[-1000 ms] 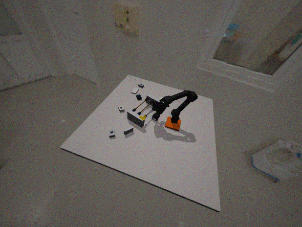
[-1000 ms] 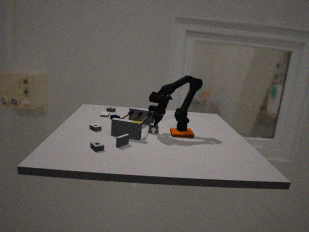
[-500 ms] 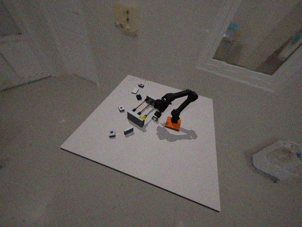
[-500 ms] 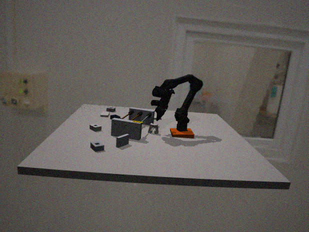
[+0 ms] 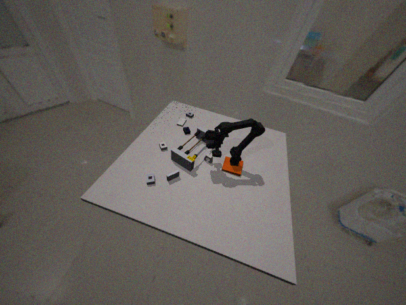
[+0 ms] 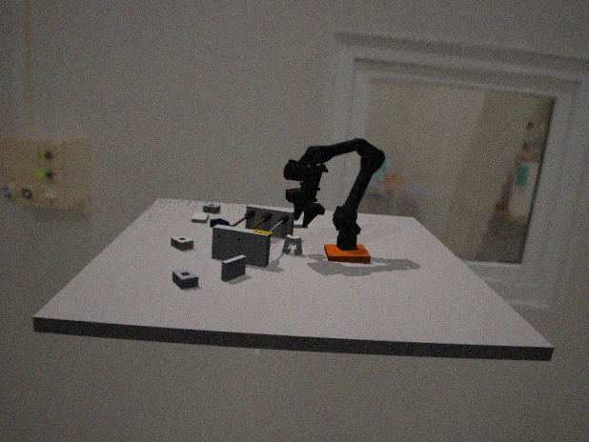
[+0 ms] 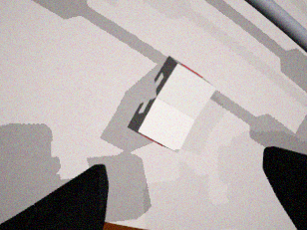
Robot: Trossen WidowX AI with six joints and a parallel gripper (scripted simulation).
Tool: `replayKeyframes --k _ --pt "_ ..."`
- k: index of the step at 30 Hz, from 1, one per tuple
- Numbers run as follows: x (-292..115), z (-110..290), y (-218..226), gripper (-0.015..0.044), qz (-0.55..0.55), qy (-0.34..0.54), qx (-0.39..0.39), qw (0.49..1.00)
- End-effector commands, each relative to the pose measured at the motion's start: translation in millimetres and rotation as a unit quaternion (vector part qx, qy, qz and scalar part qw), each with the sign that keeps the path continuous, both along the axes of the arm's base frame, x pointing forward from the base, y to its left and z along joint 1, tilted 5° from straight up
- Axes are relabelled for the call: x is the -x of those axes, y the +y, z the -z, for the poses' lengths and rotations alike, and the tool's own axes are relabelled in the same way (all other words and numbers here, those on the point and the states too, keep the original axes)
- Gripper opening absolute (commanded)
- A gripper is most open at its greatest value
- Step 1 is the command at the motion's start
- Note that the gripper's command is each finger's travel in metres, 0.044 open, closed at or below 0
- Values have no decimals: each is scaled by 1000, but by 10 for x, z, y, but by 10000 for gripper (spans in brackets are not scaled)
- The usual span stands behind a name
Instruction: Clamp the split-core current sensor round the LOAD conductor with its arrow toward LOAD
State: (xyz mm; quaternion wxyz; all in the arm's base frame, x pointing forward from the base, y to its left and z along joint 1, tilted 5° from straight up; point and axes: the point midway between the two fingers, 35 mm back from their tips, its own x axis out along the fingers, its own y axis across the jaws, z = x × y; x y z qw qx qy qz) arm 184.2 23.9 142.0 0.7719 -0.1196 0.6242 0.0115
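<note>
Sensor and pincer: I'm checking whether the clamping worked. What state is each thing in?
Pincer: open, holding nothing, above the table.
Split-core sensor: on the table, round no conductor.
Three conductors: bare, strung between two grey blocks.

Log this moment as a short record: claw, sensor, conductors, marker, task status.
claw: open, holding nothing, raised above the table
sensor: standing on the table, between the fixture and the orange base plate, touching no rod
conductors: three rods spanning two grey blocks; none carries the sensor
marker: yellow label atop the nearer block; text unreadable
status: sensor not yet clamped
</note>
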Motion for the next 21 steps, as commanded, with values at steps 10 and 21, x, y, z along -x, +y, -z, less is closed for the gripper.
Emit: replayKeyframes --k 10,21 --pt "-227 -40 -91 320 -452 104 32 886" --pt "-244 47 -94 320 -452 104 32 886"
